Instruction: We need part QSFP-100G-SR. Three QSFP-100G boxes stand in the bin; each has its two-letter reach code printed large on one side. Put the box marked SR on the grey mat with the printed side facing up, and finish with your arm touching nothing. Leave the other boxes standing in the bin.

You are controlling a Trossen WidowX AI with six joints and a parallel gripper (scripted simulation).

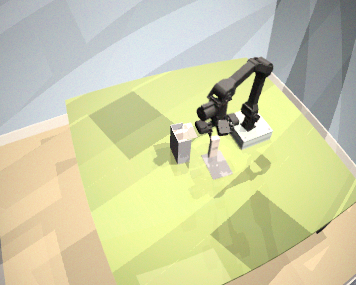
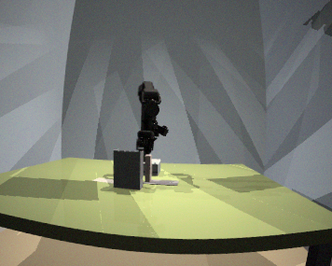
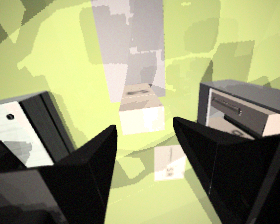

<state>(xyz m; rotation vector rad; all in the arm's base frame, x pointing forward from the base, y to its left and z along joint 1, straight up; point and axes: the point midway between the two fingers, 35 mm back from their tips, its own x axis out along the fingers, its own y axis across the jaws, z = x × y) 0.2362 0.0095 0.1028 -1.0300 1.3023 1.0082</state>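
The pincer (image 1: 214, 132) (image 3: 144, 125), spread and holding nothing, hangs above the upright box (image 1: 214, 146) (image 2: 148, 168) (image 3: 142, 112) at the near end of the grey mat (image 1: 219, 168) (image 2: 168, 183) (image 3: 145, 45); its long axis stands vertical, so tipping it matwards probably comes next.

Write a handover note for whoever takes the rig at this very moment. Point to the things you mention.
Gripper (image 1: 213, 131) (image 2: 146, 151) (image 3: 144, 125): open, nothing held, above the upright box (image 1: 214, 147) (image 2: 148, 169) (image 3: 141, 120).
That box: out of the bin (image 1: 183, 154) (image 2: 128, 169) (image 3: 203, 105), standing at one end of the grey mat (image 1: 219, 169) (image 2: 168, 183) (image 3: 127, 40); code unreadable here.
Bin: upright, contents partly hidden, count unclear.
Left: confirm SR, lay it print up on the mat, withdraw untouching.
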